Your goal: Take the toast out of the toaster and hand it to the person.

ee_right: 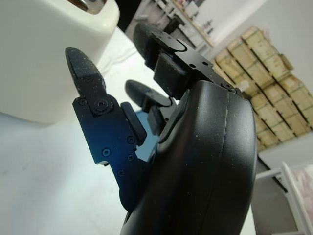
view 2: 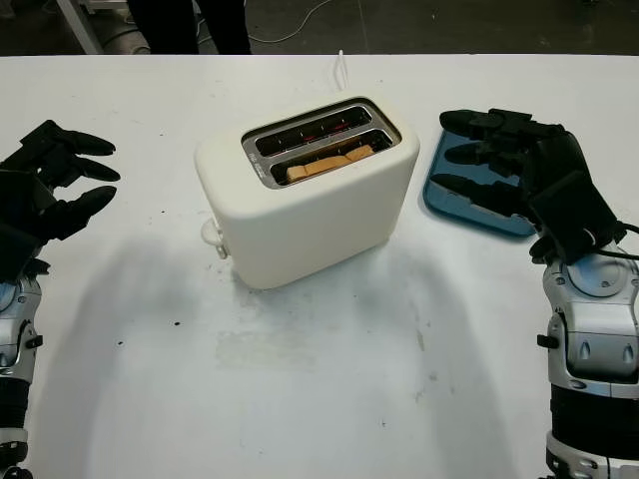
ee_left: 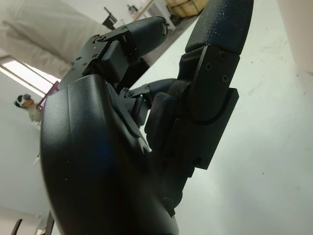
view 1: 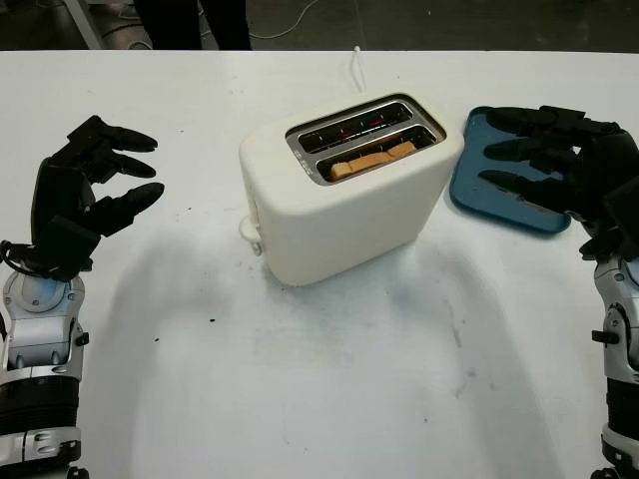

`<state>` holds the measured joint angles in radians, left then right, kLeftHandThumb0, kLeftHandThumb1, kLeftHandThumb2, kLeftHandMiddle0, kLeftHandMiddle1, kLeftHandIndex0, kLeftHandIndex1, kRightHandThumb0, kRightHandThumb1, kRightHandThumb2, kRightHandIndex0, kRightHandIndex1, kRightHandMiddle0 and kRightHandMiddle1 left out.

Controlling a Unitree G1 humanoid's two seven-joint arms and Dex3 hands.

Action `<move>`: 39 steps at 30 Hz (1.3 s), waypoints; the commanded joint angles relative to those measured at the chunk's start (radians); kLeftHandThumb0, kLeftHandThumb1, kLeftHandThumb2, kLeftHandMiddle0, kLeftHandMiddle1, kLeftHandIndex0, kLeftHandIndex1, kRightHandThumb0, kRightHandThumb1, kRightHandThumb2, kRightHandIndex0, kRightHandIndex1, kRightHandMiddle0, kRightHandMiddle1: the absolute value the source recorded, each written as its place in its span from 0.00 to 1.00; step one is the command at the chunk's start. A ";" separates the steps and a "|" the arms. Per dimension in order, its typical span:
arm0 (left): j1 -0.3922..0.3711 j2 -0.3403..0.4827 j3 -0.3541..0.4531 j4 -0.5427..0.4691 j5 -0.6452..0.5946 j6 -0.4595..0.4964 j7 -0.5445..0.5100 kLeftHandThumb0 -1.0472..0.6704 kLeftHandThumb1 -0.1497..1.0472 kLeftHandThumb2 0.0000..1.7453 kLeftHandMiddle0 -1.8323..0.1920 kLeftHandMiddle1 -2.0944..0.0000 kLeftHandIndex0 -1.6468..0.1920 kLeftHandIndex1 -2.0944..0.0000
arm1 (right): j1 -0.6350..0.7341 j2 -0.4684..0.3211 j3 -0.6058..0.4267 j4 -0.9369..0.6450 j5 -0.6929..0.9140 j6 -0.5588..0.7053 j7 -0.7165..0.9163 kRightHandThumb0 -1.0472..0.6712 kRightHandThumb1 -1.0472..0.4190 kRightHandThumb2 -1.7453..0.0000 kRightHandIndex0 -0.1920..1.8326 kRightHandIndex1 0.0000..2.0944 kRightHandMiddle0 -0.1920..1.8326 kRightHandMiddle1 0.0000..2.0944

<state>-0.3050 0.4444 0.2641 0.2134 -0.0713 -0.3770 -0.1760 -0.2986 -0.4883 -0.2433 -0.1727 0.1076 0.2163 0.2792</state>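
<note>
A cream two-slot toaster (view 1: 344,195) stands in the middle of the white table (view 1: 329,379). A slice of toast (view 1: 371,160) sits low in its nearer slot, and the far slot shows only wires. My left hand (view 1: 95,185) hovers open to the left of the toaster, well apart from it. Over the blue tray's near edge, my right hand (view 1: 544,160) is open beside the toaster's right end, fingers pointing toward it without touching. The toaster's wall (ee_right: 44,58) also appears in the right wrist view.
A blue tray (view 1: 499,195) lies on the table to the right of the toaster, partly under my right hand. The toaster's white cord (view 1: 357,68) runs to the far edge. A person's dark legs (view 1: 190,22) stand beyond the far table edge.
</note>
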 commanded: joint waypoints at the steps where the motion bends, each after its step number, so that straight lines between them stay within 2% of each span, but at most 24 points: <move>1: 0.011 -0.001 0.008 -0.005 -0.004 -0.011 0.001 0.00 0.89 0.06 0.66 0.40 0.65 0.47 | 0.012 0.000 -0.006 -0.008 0.005 -0.004 0.001 0.36 0.22 1.00 0.37 0.36 0.53 0.01; 18: 0.011 -0.002 0.009 -0.005 -0.005 -0.009 0.002 0.00 0.89 0.06 0.66 0.40 0.64 0.47 | 0.010 0.004 -0.004 -0.013 0.002 0.006 -0.006 0.36 0.23 1.00 0.37 0.36 0.54 0.01; 39: 0.012 -0.001 0.009 -0.008 -0.011 -0.007 -0.005 0.00 0.89 0.06 0.66 0.40 0.65 0.47 | 0.011 0.004 -0.004 -0.021 0.003 0.021 -0.009 0.41 0.22 1.00 0.37 0.37 0.54 0.01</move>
<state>-0.3050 0.4440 0.2641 0.2084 -0.0715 -0.3770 -0.1779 -0.2986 -0.4882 -0.2433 -0.1768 0.1079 0.2211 0.2791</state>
